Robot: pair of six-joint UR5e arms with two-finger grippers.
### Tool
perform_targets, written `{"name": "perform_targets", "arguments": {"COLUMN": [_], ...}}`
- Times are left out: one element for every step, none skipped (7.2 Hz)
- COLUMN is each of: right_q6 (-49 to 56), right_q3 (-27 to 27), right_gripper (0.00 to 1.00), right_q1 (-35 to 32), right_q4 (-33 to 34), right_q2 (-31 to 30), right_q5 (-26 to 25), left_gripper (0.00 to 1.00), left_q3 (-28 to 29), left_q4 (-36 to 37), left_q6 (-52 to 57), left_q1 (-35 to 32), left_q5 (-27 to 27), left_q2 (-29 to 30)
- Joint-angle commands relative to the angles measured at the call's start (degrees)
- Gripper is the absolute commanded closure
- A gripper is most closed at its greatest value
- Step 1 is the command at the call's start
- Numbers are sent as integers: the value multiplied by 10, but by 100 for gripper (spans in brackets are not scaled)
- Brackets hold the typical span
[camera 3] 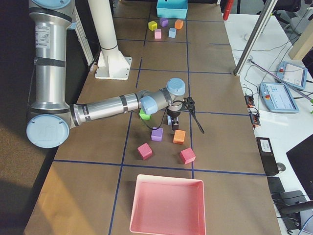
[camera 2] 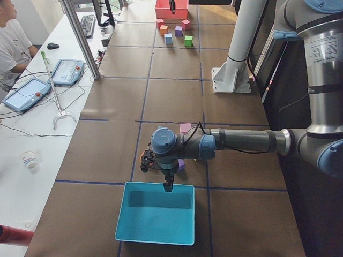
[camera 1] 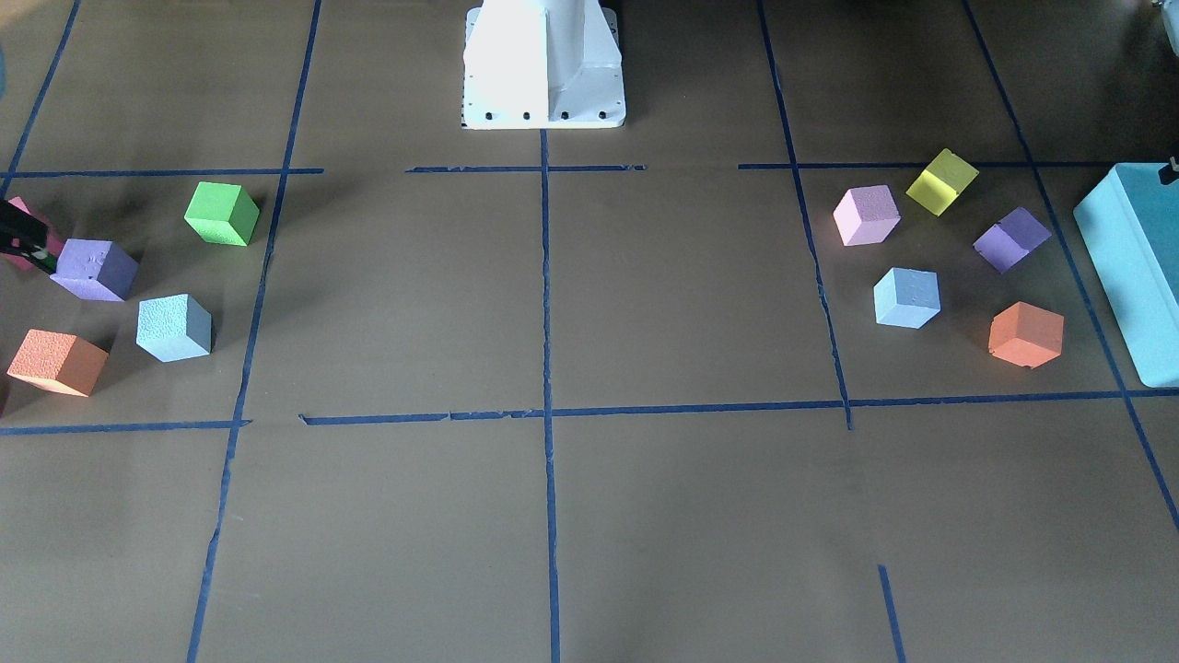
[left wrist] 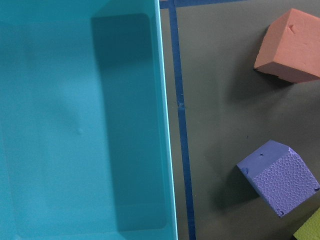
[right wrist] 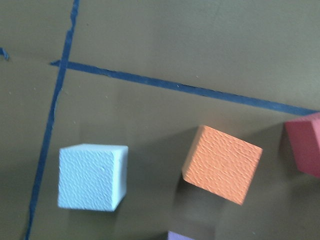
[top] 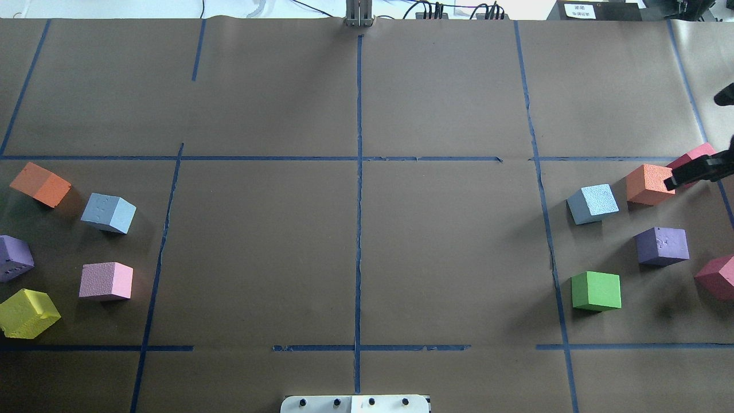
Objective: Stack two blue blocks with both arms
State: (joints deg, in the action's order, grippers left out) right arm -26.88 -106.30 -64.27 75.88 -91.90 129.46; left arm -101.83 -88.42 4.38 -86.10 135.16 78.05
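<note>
While left gripper (camera 2: pixel 168 184) hangs over the teal box (camera 2: pixel 155 222) and right gripper (top: pixel 679 178) near a blue block (top: pixel 592 203), can't tell whether either is open.

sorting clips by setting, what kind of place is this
Probably a robotics lab set up for recording trials: a left arm and right arm at a table gridded with blue tape, and an operator alongside with teach pendants.

Teal box (camera 2: pixel 155 222), pink tray (camera 3: pixel 166 205) (opposite table ends); green cube (top: pixel 596 291).
</note>
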Motion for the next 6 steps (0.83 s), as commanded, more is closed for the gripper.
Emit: {"name": "perform_targets", "arguments": {"right_q6": [-84, -106, -113, -132, -135, -138], "right_q3": [7, 20, 41, 62, 59, 60], "right_gripper": [0, 0, 0, 0, 0, 0], "right_q1": [71, 92, 115, 125, 129, 134], "right_q4": [-18, -20, -45, -79, -85, -86], "right_q2": [26, 41, 51, 54, 54, 54], "right_q5": [-60, -78, -96, -97, -97, -97], "left_gripper": [0, 0, 0, 0, 0, 0], "left_q3": [-1, -2, -2, -2, -2, -2], "left_q4": [0, 0, 0, 0, 0, 0], "left_q6": [0, 0, 0, 0, 0, 0], "left_q1": [1, 1, 1, 1, 1, 1], "left_q5": [0, 0, 0, 0, 0, 0], "left_q2": [0, 0, 0, 0, 0, 0]}}
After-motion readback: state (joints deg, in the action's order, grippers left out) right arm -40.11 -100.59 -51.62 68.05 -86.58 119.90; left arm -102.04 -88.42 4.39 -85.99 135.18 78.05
